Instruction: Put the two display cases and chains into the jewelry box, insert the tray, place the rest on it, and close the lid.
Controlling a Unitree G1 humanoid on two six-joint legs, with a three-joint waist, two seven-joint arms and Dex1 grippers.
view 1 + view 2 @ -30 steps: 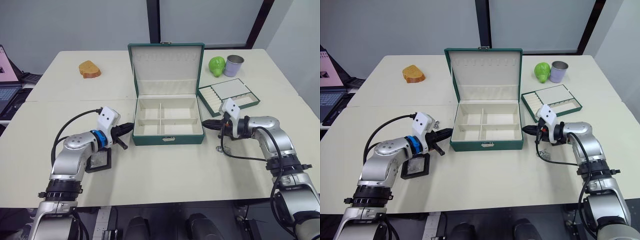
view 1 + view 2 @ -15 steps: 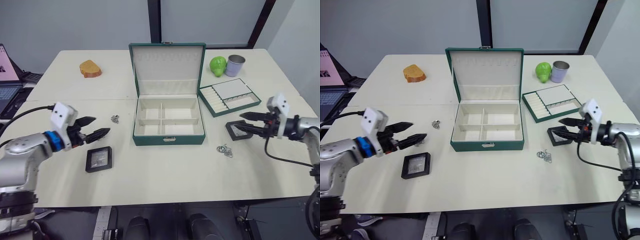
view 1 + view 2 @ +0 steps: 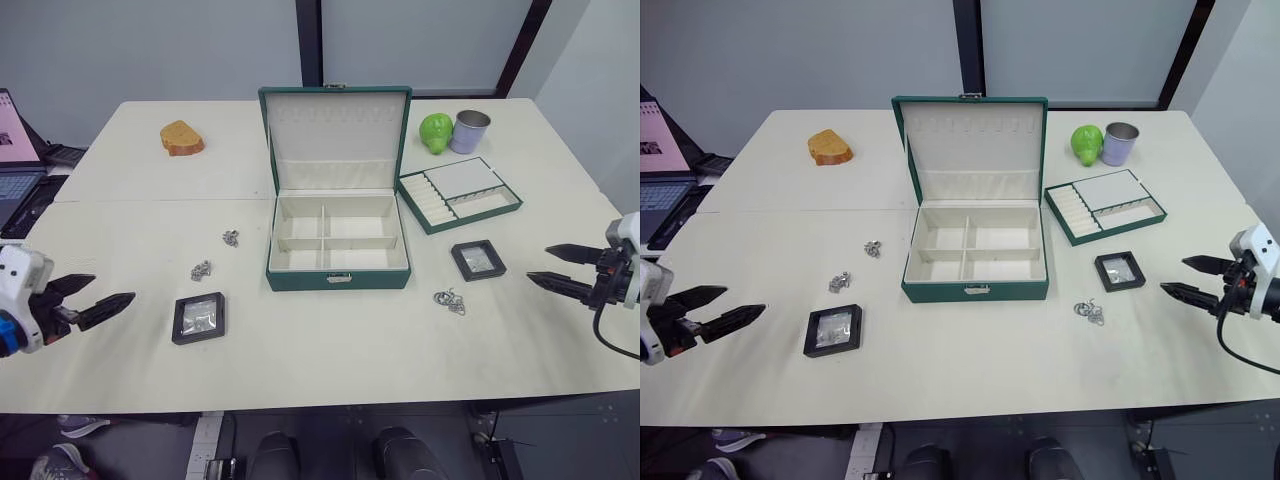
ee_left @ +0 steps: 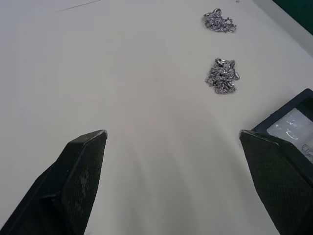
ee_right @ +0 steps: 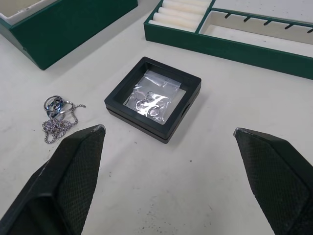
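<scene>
The box (image 3: 338,245) sits mid-bench (image 3: 300,350) with its lid (image 3: 334,135) standing open; its cream compartments look bare. The tray (image 3: 460,193) lies just right of the box, apart from it.

One case (image 3: 198,318) lies flat to the left front of the box, the other (image 3: 478,260) flat to the right front, near the tray's front corner. Two chain heaps lie left of the box: one (image 3: 201,270) just behind the left case, one (image 3: 231,238) farther back toward the box. The ring cluster (image 3: 449,300) lies in front of the box's right corner, between the box and the right case; in the right wrist view it seems to include a bluish ring on a short chain, though that is hard to make out.

The left gripper (image 3: 92,297) hovers at the bench's left edge, well apart from the left case, jaws apart and holding nothing. The right gripper (image 3: 558,269) hovers at the right edge, aimed toward the right case, jaws likewise spread and bare.

At the back lie a brown lump (image 3: 180,138), a green fruit (image 3: 434,131) and a cup (image 3: 468,130).
</scene>
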